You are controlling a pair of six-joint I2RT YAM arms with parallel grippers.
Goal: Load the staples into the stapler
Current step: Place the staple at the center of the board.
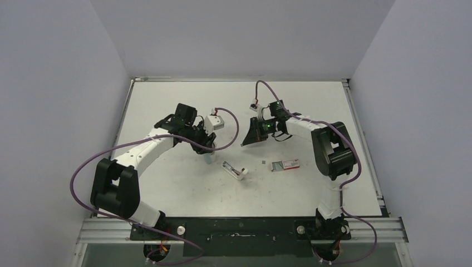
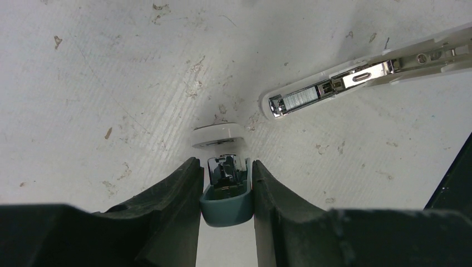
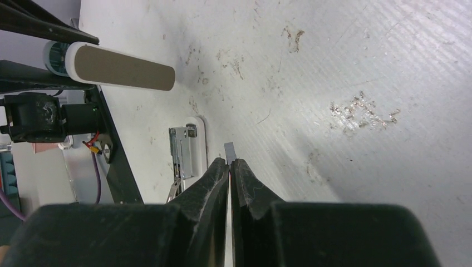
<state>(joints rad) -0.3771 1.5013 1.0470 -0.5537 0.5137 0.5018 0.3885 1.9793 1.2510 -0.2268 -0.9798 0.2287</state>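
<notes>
The stapler lies opened out. Its white arm with the chrome magazine [image 1: 234,169] rests on the table and shows in the left wrist view [image 2: 345,80] and the right wrist view [image 3: 188,150]. My left gripper [image 1: 207,149] [image 2: 225,167] is shut on a second, teal-and-white stapler, holding it raised. A tiny grey strip of staples [image 1: 262,162] lies on the table left of the red-and-white box [image 1: 285,164]. My right gripper [image 1: 249,142] [image 3: 229,161] is shut, tips holding another small grey strip above the table.
The second stapler's tan-padded underside [image 3: 119,68] stands out from the left gripper. The white table [image 1: 167,183] is scuffed and stained. Purple cables loop around both arms. Grey walls close in the left, right and far sides.
</notes>
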